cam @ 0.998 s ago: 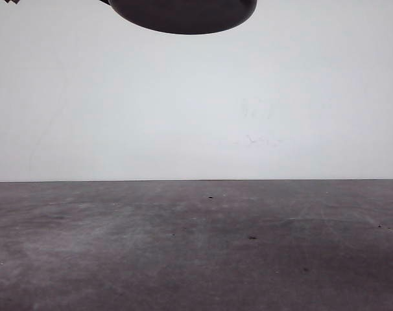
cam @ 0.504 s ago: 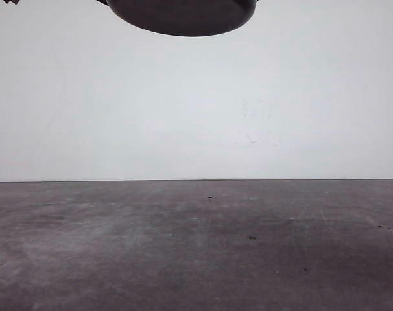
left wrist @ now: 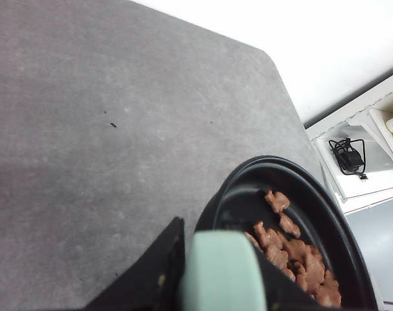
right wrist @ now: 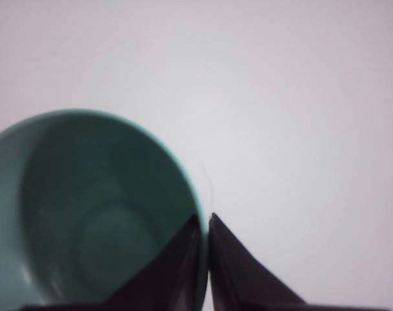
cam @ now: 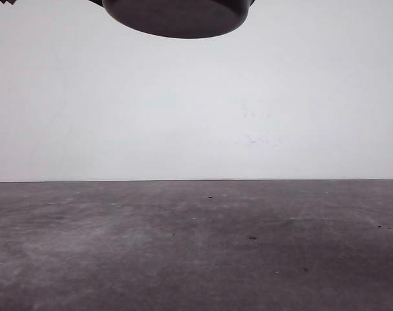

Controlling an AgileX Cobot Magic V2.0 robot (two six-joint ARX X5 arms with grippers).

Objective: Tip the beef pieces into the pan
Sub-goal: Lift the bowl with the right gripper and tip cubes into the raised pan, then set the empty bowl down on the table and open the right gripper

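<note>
Tabletop (left wrist: 119, 142): grey, bare, lower half of front view.
Pan (cam: 177, 16): black, held aloft at top of front view; handle (left wrist: 219, 272) clamped in left gripper (left wrist: 209, 275) jaws, pan extending to the right.
Bowl (right wrist: 86, 214): teal, apparently empty, rim pinched by right gripper (right wrist: 206, 233).
Beef (left wrist: 294, 249): heaped in pan's near side.

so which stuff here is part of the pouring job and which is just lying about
Part of the job:
pan, held up by its handle
beef pieces, already in the pan
teal bowl, empty, its rim between the right fingers

Just lying about:
black cable bundle off the table
</note>
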